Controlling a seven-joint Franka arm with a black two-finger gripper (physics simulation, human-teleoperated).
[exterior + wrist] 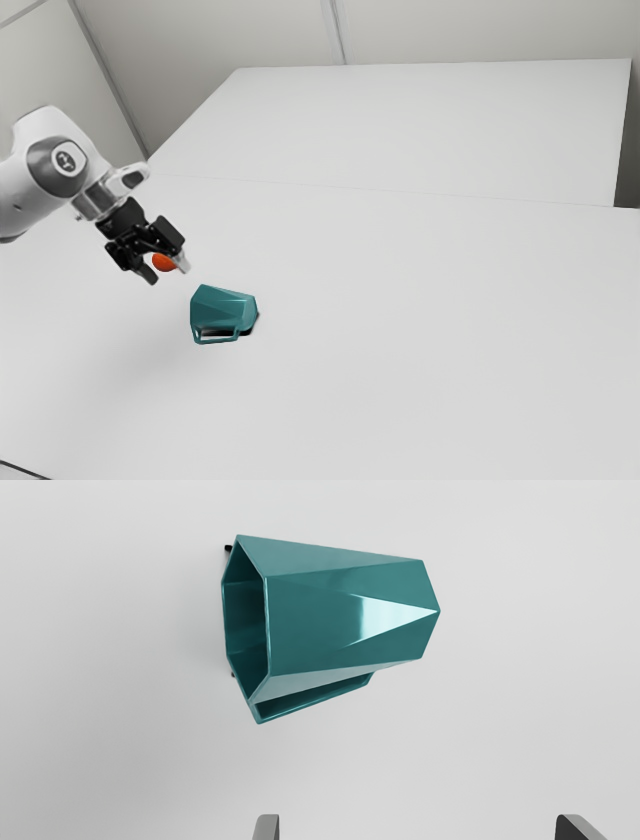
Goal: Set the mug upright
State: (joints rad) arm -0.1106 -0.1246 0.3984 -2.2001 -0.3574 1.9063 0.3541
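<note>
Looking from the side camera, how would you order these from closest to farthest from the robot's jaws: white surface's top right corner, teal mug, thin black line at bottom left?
1. Mug: nearest, on its side just below and right of the jaws.
2. Black line: bottom left corner.
3. White surface's corner: top right.
</note>
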